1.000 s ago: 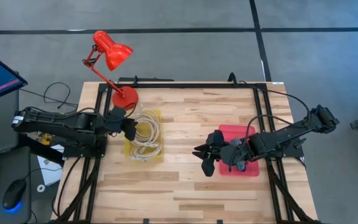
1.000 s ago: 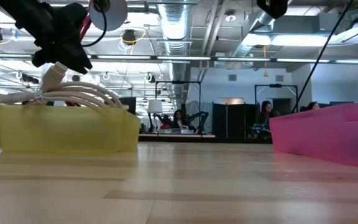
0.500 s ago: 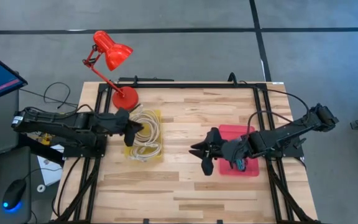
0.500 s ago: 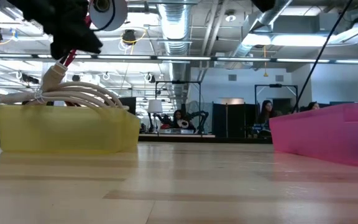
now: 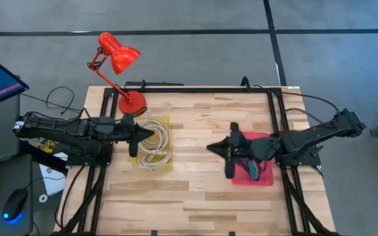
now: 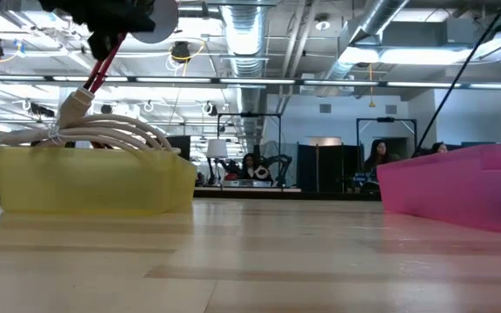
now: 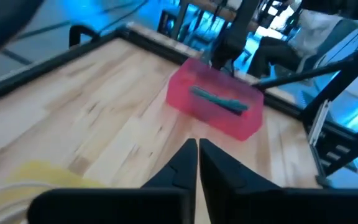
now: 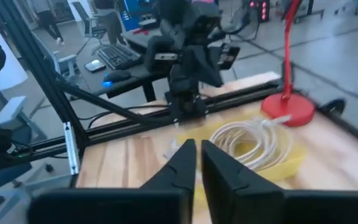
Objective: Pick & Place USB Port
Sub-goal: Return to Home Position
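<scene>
The left tool [image 7: 197,146] hangs over the left edge of the yellow bin [image 6: 85,178], fingers pressed together with only a slit between them, holding nothing. The pale coiled cable [image 5: 155,141] lies heaped in that bin, below the tool and apart from it. The right tool [image 8: 196,146], also narrowed to a slit and empty, hovers above the counter [image 5: 189,196] just left of the pink bin [image 5: 262,181], where a dark cable [image 7: 219,99] lies.
</scene>
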Controlling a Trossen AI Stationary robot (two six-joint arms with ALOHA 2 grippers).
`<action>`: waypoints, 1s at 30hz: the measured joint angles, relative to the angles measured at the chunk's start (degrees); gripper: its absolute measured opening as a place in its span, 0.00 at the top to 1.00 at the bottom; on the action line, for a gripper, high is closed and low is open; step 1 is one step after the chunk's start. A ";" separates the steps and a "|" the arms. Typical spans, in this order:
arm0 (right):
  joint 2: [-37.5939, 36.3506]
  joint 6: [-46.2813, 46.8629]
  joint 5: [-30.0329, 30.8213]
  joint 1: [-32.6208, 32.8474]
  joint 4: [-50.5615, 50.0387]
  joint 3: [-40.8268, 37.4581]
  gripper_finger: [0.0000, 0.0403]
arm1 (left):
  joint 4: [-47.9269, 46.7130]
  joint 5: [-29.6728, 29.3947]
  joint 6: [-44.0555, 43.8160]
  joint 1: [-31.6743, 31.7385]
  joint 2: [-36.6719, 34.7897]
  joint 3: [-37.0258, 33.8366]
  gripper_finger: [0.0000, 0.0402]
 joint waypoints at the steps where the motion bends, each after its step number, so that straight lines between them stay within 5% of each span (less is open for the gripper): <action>1: -1.29 -1.33 0.00 -0.30 -0.72 0.00 0.96 | 0.84 -0.04 0.38 -0.01 -0.12 0.00 0.97; 14: -18.41 -5.12 0.41 0.21 -21.06 0.00 1.00 | 15.87 -2.37 8.41 -0.01 -0.52 0.00 0.99; 21: -24.38 -10.25 4.54 1.88 -24.44 0.00 1.00 | 25.01 -2.88 14.95 -0.01 -0.55 0.00 0.99; 30: -29.00 -11.39 6.02 2.37 -25.49 0.00 1.00 | 25.56 -2.89 17.49 -0.10 -1.07 0.00 0.99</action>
